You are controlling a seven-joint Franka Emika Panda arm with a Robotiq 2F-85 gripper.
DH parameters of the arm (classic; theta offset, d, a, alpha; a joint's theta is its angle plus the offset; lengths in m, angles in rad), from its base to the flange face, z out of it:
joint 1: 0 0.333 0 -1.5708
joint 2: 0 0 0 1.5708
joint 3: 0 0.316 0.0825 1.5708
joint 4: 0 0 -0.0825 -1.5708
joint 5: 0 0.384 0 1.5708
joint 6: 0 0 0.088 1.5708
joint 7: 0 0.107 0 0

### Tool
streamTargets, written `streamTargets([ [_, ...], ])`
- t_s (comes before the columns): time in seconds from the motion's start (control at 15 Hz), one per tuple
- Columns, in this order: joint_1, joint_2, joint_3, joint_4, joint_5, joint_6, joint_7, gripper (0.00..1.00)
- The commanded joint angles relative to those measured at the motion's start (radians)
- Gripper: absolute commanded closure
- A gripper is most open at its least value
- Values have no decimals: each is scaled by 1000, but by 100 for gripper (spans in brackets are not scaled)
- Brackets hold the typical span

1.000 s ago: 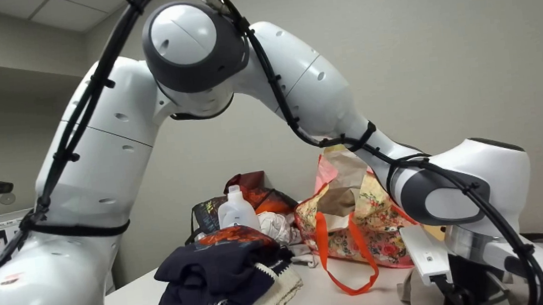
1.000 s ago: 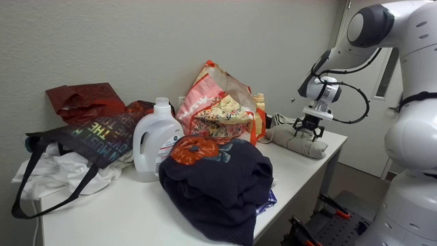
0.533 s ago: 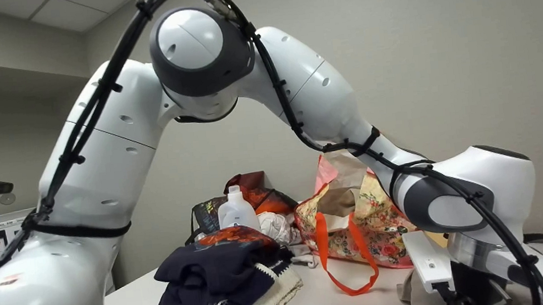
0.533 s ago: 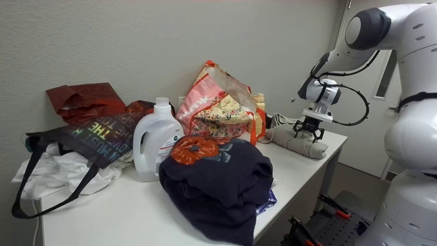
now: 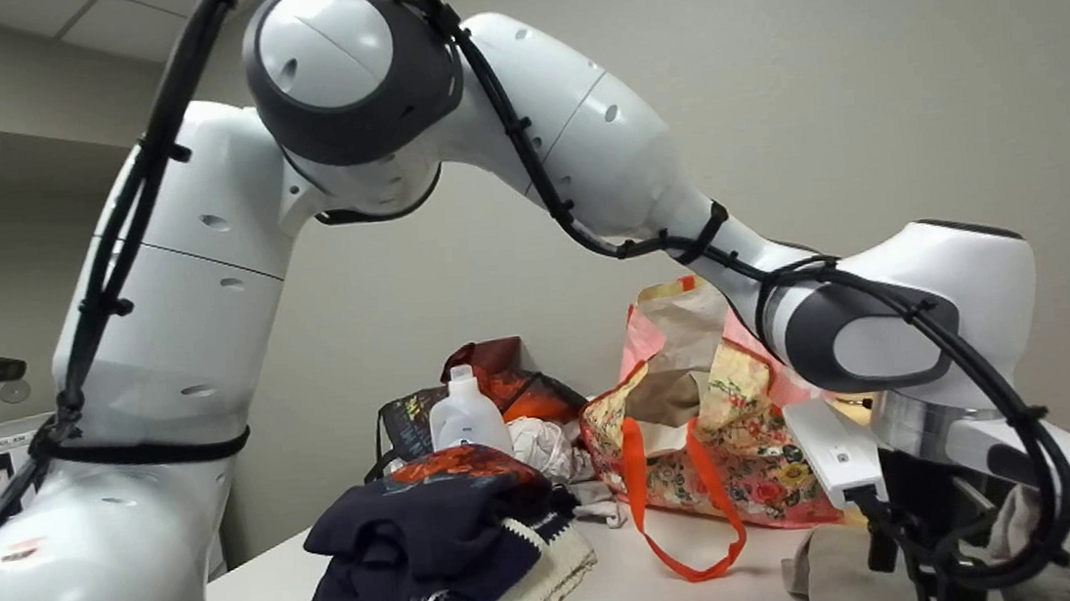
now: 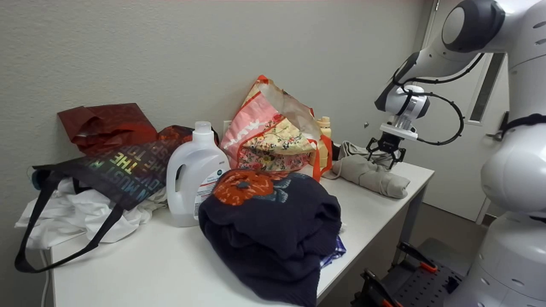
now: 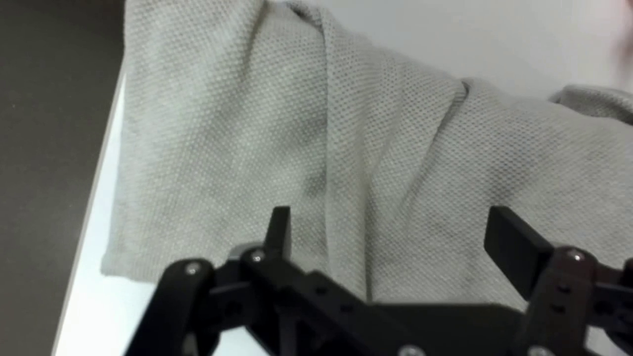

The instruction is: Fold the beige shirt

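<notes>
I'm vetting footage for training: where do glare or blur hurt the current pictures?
Wrist view: the table is washed out at lower left, a pinkish patch at upper right is out of focus, yet the weave of the beige shirt shows; in an exterior view, mild shine on the white arm.

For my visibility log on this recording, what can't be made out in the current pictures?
Wrist view: the rest of the beige shirt; top and right edges cut it off, the gripper hides part.
In an exterior view: the gripper's lower end; black cables cross it, bottom edge cuts it off.
In both exterior views: the rest of the plaid cloth, under the navy sweater.
In an exterior view: fine print on the bottle label, too small.
</notes>
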Motion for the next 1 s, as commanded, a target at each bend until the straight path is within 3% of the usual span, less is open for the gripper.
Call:
streamTargets([
  [0.0,26,-130,-11,-51,-55,-76,24,0],
  [0.4,64,-289,-6,-45,-81,-185,18,0],
  [0.93,97,-378,-8,-21,-77,-224,16,0],
])
